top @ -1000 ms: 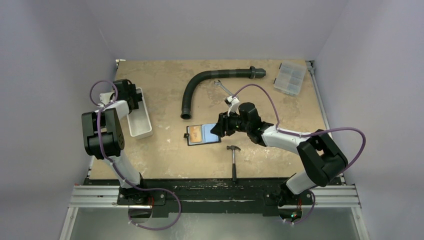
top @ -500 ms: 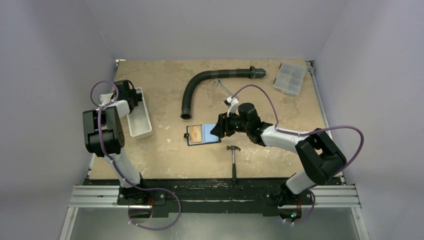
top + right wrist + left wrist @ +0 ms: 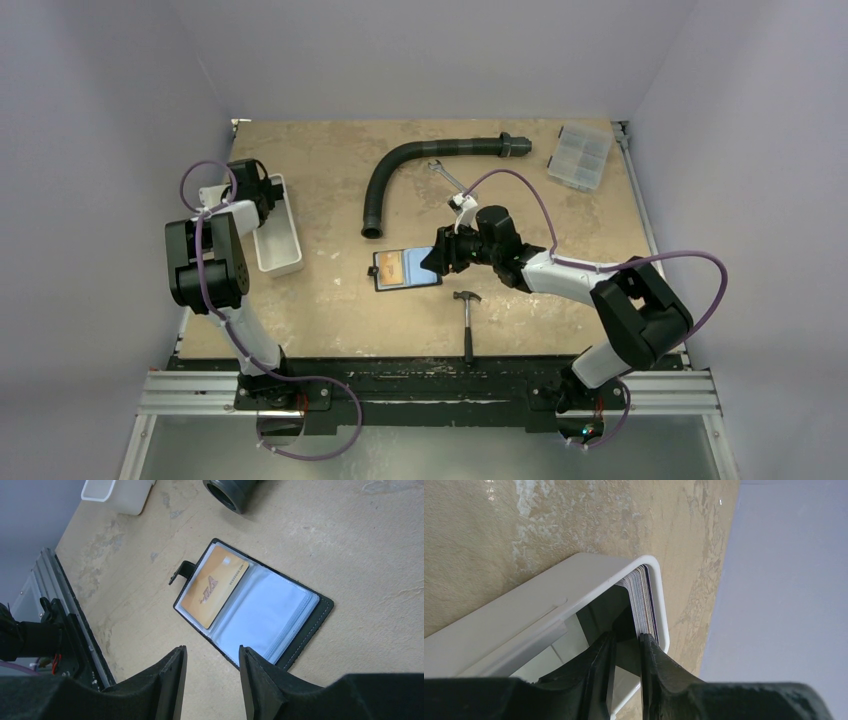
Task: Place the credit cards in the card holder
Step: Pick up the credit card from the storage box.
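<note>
Cards [image 3: 645, 600] stand stacked at the tray's [image 3: 524, 615] end, left gripper [image 3: 627, 637] narrow beside them, grip unclear, so several may lift together; from above, the holder [image 3: 405, 268] lies open mid-table; right gripper [image 3: 212, 652], half-open and empty, hovers over it.

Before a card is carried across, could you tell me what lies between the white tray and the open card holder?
Nothing: the top view shows bare table between the white tray and the card holder.
</note>
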Available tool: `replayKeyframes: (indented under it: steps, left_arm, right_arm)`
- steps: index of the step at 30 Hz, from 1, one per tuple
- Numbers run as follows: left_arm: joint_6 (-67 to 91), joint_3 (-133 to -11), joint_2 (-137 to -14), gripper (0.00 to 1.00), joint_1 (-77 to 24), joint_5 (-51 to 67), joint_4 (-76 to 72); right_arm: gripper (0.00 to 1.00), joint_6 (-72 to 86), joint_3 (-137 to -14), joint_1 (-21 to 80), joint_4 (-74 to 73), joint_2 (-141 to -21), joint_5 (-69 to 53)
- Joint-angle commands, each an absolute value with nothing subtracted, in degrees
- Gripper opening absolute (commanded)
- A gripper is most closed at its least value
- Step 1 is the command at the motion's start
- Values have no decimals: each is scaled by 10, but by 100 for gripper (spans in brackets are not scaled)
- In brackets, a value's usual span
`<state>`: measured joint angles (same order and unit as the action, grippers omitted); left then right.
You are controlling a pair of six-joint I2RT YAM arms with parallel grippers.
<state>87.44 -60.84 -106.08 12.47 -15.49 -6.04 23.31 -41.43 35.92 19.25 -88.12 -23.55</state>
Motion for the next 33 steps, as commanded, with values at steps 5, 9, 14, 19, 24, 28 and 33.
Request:
replayKeyframes:
  steps: [5, 9, 14, 19, 24, 28, 33]
  left_arm:
    - [859, -631, -1043, 21, 132, -175, -60]
    - [858, -646, -1039, 17, 132, -170, -41]
    - [857, -670, -1040, 14, 131, -169, -13]
    - [857, -690, -1044, 12, 131, -166, -1]
    - [860, -712, -1051, 9, 132, -160, 36]
    - [862, -731, -1049, 7, 133, -150, 60]
    - [858, -739, -1017, 2, 133, -148, 84]
  right_arm:
    - [50, 235, -411, 356, 216, -881, -245]
    - [50, 236, -411, 356, 218, -882, -247]
    - [50, 236, -410, 356, 218, -881, -249]
    - [50, 236, -410, 356, 218, -880, -249]
    - [50, 236, -411, 356, 219, -882, -251]
    - [50, 237, -411, 356, 220, -884, -253]
    - [50, 238, -412, 356, 220, -886, -254]
